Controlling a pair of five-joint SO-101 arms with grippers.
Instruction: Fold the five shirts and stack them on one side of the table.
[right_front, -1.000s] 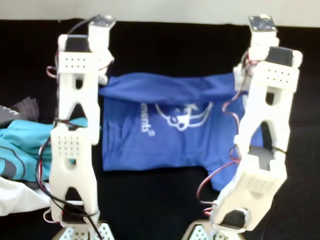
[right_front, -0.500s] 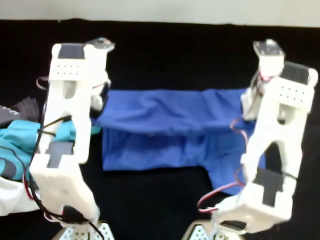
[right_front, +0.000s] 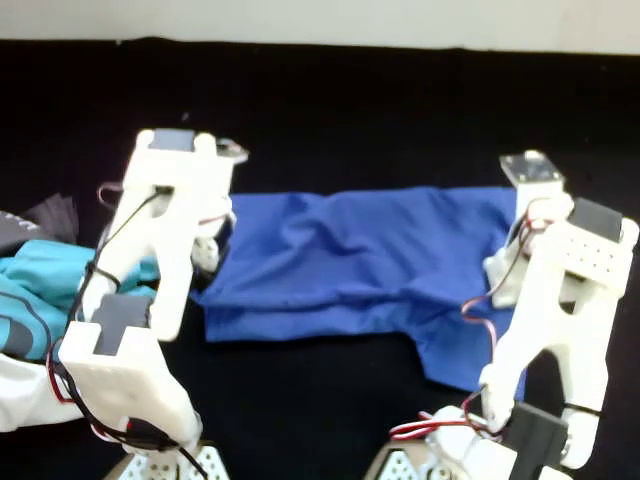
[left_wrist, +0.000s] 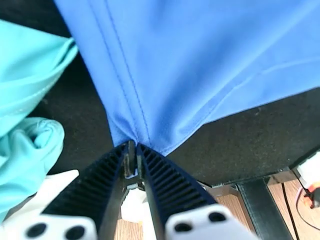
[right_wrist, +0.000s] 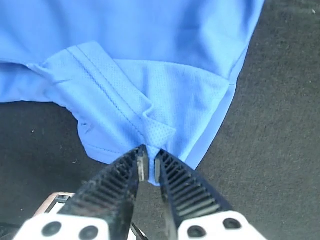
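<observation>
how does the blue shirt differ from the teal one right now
The blue shirt lies spread across the middle of the table, folded over on itself; the teal shirt sits bunched in a pile at the edge beside the left arm. The blue shirt is pinched at two edges, by the left pincer and the right pincer; no pincer holds the teal shirt. Both are on the same table.

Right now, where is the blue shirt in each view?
High: blue shirt lies centred on the black table.
Left wrist: blue shirt corner clamped in left pincer, beside teal shirt.
Right wrist: blue shirt hem clamped in right pincer.
Shared landmark: black table.
</observation>
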